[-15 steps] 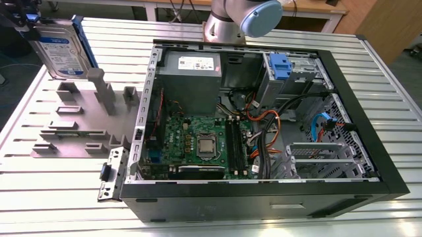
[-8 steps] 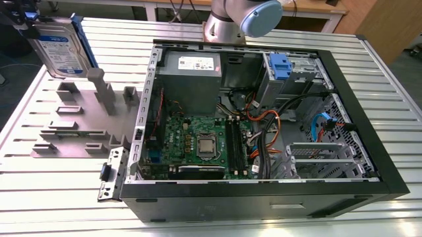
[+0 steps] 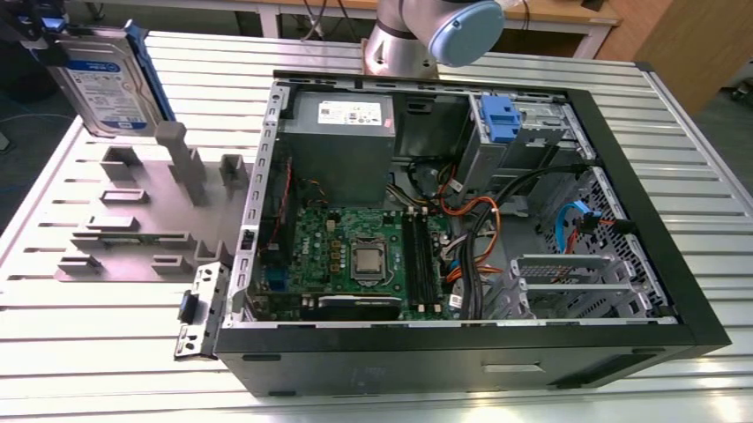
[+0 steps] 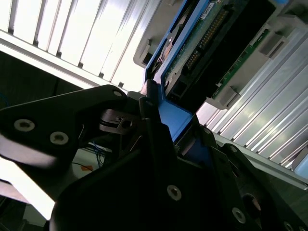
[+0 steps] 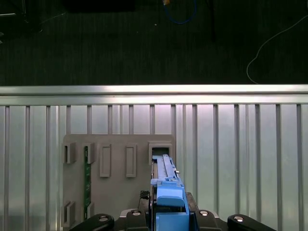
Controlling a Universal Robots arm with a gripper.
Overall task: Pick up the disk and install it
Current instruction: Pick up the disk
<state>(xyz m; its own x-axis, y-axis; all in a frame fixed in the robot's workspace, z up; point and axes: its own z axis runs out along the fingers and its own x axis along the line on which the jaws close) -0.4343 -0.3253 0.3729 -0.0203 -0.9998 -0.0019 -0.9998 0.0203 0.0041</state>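
Note:
The disk (image 3: 106, 84), a silver hard drive with a white-and-blue label in a blue bracket, hangs upright at the exterior view's far left, over the grey fixture plate (image 3: 130, 220). My gripper (image 3: 49, 35) is shut on its upper end. In the first wrist view the disk (image 5: 166, 185) shows edge-on, reaching toward a slot of the fixture plate (image 5: 115, 144), with my gripper (image 5: 168, 222) closed on the bracket. The second wrist view shows the disk's circuit-board side (image 4: 211, 43) and my gripper (image 4: 168, 132) clamped on the blue bracket.
An open computer case (image 3: 659, 264) lies at the exterior view's right, with a motherboard (image 3: 353, 256), a power supply (image 3: 341, 132), cables and a blue clip (image 3: 500, 119) in the drive bay. A green strip (image 5: 87, 175) stands in the fixture. The arm's base (image 3: 424, 35) stands behind the case.

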